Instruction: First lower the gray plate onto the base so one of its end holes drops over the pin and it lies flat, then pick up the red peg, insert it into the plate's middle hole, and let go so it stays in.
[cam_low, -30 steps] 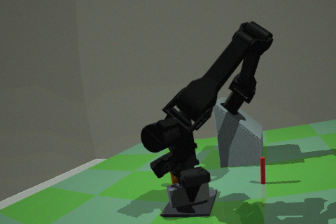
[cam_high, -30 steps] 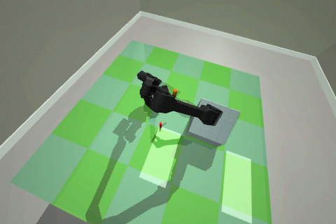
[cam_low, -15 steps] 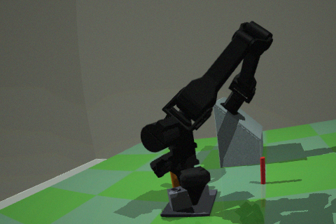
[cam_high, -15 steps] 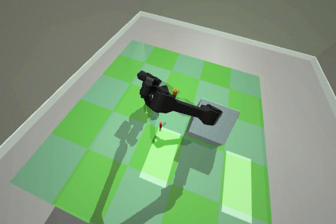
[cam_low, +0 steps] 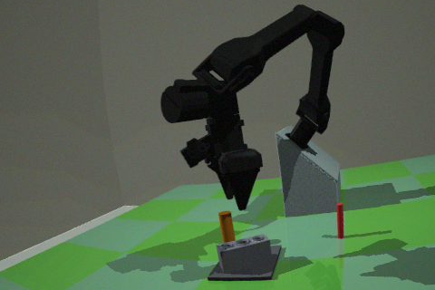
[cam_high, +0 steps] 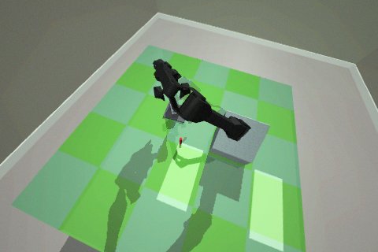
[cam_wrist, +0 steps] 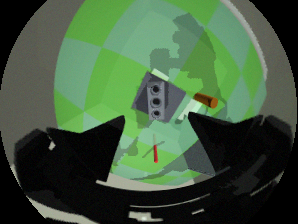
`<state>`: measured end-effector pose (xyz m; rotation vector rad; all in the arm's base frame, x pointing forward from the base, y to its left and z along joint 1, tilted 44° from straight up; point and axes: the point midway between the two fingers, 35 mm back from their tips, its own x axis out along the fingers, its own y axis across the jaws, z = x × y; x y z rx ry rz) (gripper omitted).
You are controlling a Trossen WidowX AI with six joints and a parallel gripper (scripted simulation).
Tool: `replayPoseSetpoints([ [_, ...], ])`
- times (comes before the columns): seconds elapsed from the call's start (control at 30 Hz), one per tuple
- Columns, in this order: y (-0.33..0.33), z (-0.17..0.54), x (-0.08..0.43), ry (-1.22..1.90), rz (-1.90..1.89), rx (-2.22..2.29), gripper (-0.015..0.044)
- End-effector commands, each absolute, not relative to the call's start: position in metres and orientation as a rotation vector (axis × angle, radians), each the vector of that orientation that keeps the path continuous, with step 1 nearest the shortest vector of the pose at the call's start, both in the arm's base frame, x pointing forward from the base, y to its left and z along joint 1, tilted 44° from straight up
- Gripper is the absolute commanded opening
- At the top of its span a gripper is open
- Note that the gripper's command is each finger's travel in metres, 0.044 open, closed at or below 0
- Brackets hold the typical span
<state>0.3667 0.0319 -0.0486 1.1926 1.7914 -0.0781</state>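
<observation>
The gray plate (cam_low: pixel 246 256) (cam_wrist: pixel 151 95), a thick bar with three holes along its top, rests on the dark square base (cam_high: pixel 168 116) (cam_low: pixel 275 264) (cam_wrist: pixel 173 98), turned at an angle to the base's edges. The pin is not visible, and whether it sits in an end hole cannot be told. The red peg (cam_high: pixel 180 141) (cam_low: pixel 340 220) (cam_wrist: pixel 155 154) stands upright on the checkered mat, apart from the base, on the arm's pedestal side. My gripper (cam_low: pixel 236 204) (cam_wrist: pixel 157 116) is wide open and empty, pointing down above the plate, clear of it.
An orange cylinder (cam_low: pixel 227 227) (cam_wrist: pixel 206 100) stands close beside the base; the arm hides it in the top view. The gray pedestal (cam_high: pixel 253 142) (cam_low: pixel 309 190) under the arm stands behind the red peg in the exterior view.
</observation>
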Motion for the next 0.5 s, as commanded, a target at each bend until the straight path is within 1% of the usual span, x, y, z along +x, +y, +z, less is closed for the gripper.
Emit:
replayPoseSetpoints([
  [0.0, 0.031, -0.045, 0.363, 1.808, -0.079, 1.181, 0.0440],
  [0.2, 0.077, 0.008, 0.332, 1.810, -0.121, 1.199, 0.0440],
  [0.47, 0.130, 0.063, 0.259, 1.821, -0.163, 1.239, 0.0440],
])
